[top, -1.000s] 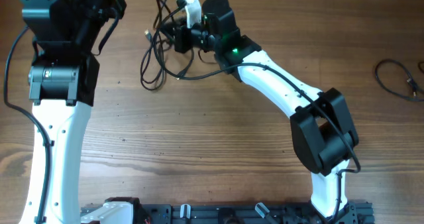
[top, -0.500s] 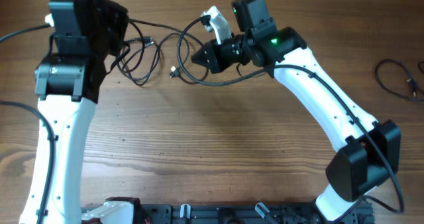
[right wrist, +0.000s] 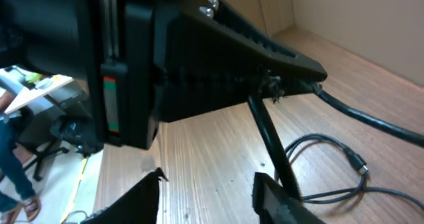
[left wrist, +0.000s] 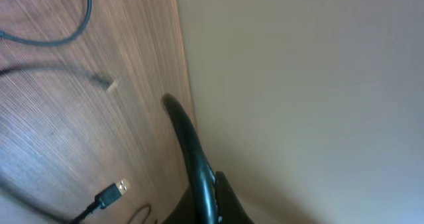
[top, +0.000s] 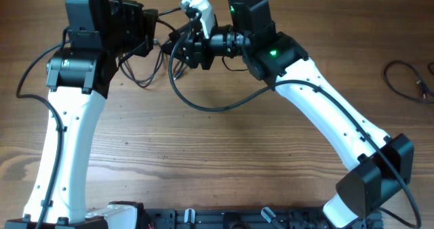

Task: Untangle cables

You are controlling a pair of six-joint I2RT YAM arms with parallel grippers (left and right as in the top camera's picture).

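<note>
Left hand (top: pixel 154 36) clamps the cables (right wrist: pixel 265 128); right hand (right wrist: pixel 209 194), spread open just beside it, risks pulling the tangle tighter.

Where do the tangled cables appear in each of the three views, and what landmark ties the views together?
Overhead: cables top centre beside the left hand, one loop sagging toward mid-table.
Left wrist: cables in the upper-left corner; a USB plug lower left.
Right wrist: cables centre, dropping from the left hand; more loops at right.
Shared landmark: the wooden table, in all three.
</note>
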